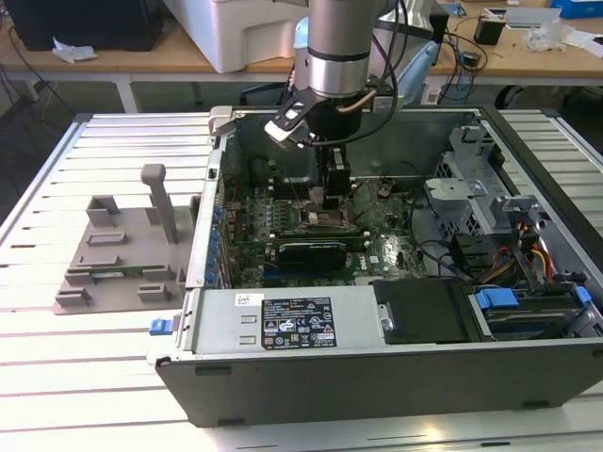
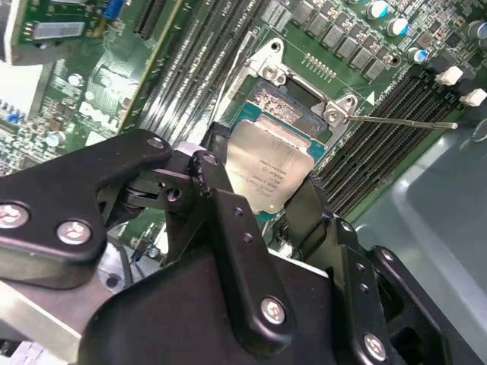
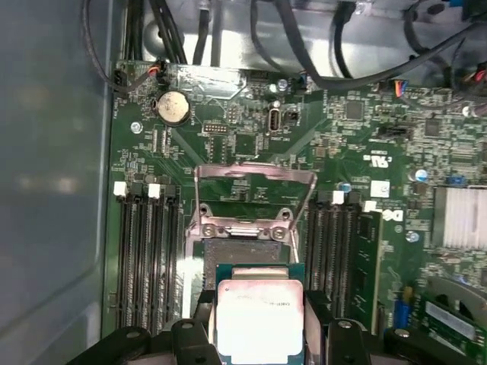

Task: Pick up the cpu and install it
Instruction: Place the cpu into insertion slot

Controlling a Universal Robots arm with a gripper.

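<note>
The cpu [image 3: 260, 323] is a flat square chip. Its pale silver-grey metal lid has rounded corners and faint print across it, and it sits on a thin green board that peeks out as a rim along one edge. The lid catches the light and looks almost white in the first wrist view. In the second wrist view it appears more of a dull brushed grey.

The chip is up in the gripper [image 1: 334, 200]. The jaws are pinching it by two opposite edges, with a black finger [image 3: 201, 323] tight against each side and the lid facing the cameras.

The chip hangs right at the open socket [image 3: 242, 255], partly overlapping the near edge. I cannot tell whether it touches the socket. The dark contact field is exposed beyond the chip. The metal load frame [image 3: 255, 176] is swung up and open behind it, and a thin lever [image 2: 403, 120] sticks out to one side.

Rows of black memory slots [image 3: 144, 251] flank the socket on both sides, and a coin cell [image 3: 173, 107] sits further up the green motherboard [image 1: 283, 235].

In the exterior view, the arm reaches down into an open computer case [image 1: 377, 377]. The case lies on a slatted table [image 1: 85, 377], and a grey fixture tray [image 1: 113, 259] stands just beside it on the exterior view's left.
</note>
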